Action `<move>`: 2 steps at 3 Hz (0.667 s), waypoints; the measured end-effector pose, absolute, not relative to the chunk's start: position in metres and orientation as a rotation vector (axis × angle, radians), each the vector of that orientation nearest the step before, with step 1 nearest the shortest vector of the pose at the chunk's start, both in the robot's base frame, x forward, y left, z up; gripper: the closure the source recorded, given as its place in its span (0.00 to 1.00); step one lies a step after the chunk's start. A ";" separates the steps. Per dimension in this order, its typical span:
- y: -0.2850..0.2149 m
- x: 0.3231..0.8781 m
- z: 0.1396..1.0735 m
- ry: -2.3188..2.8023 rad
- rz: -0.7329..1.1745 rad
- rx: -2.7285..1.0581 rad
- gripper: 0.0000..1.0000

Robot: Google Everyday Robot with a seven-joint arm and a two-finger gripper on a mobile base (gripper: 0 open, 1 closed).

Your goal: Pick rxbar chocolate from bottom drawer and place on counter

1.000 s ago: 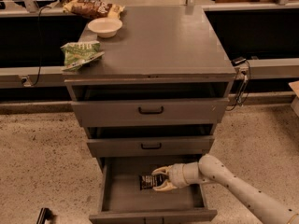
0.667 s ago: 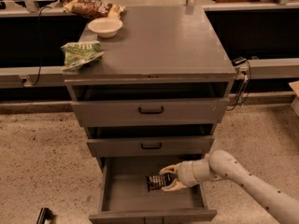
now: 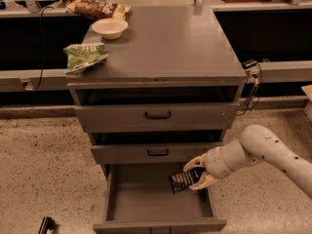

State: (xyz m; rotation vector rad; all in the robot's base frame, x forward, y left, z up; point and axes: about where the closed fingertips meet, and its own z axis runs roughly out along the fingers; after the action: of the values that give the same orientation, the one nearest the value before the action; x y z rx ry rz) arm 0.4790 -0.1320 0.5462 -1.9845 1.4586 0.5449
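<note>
The gripper (image 3: 195, 173) rises above the bottom drawer (image 3: 146, 201), its jaws clamped on the rxbar chocolate (image 3: 181, 182). A second ago the bar sat further left; now it's tilted up by the right wall, so the lift toward the table (image 3: 170, 43) looks begun.

End effector (image 3: 191, 176) with rxbar chocolate (image 3: 182, 182) higher, farther right above bottom drawer (image 3: 146, 201)

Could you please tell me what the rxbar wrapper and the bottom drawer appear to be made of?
The rxbar chocolate, held by the gripper at the open bottom drawer, is probably thin plastic film: black, printed, with a faint sheen. The drawer looks like painted sheet metal: even matte grey, thin straight walls.
</note>
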 end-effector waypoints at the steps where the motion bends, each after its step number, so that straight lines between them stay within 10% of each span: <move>1: -0.139 0.480 0.612 1.512 0.532 -2.063 1.00; 2: -0.140 0.486 0.679 1.561 0.479 -2.091 1.00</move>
State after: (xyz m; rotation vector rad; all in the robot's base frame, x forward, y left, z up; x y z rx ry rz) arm 0.4856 -0.1401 0.6787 -2.0912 1.5608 0.4786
